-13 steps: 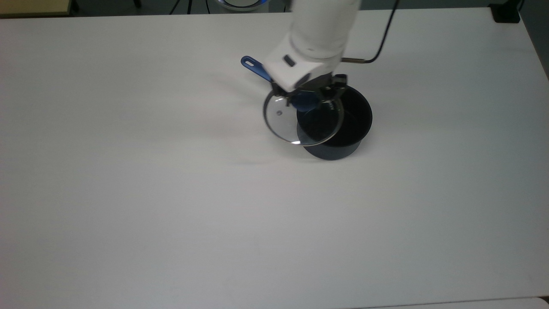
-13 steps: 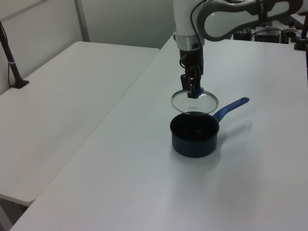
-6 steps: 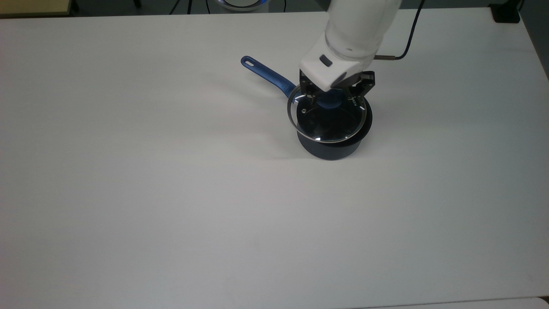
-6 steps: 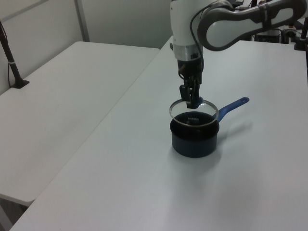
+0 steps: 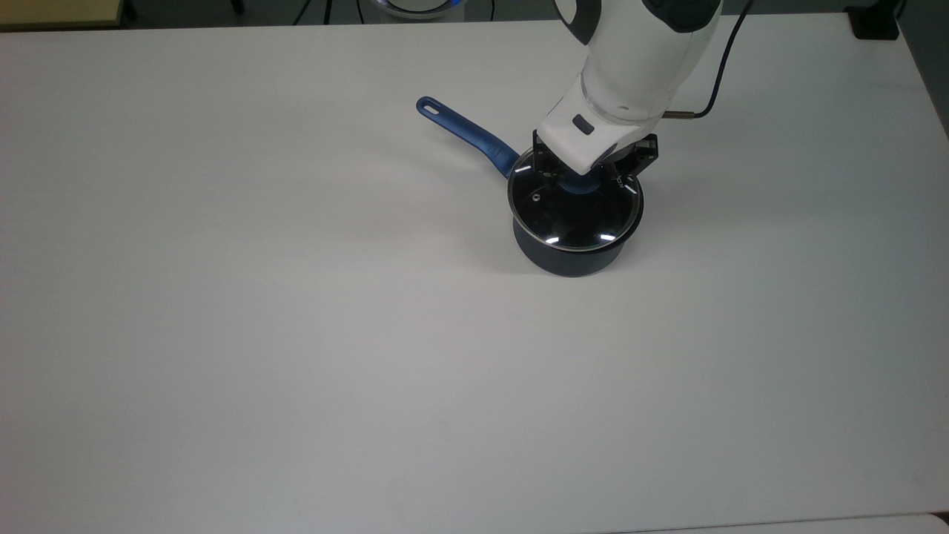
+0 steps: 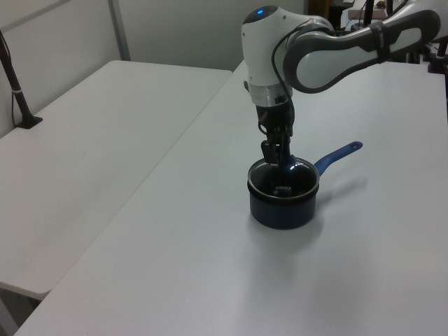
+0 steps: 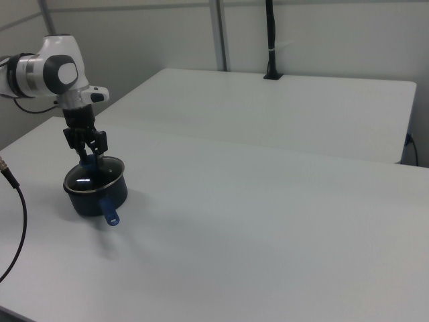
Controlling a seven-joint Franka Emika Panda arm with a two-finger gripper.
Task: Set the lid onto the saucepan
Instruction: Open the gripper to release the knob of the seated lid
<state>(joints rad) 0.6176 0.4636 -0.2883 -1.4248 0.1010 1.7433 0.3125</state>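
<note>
Glass, so brittle and probably slick: lid (image 5: 574,211) just above saucepan (image 5: 569,256) near table (image 5: 296,334) centre. Best held by blue knob (image 5: 574,184), where gripper (image 5: 589,169) fingers look clamped.

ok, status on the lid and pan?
Gripper fingers either side of the blue knob, grip state unclear. Clear glass lid with silver rim is just above the dark navy saucepan. Nothing in the way on the white table.

I see even, diffuse overhead light; small white glints on the lid (image 5: 575,215); soft shadow beside the saucepan (image 6: 282,206).
</note>
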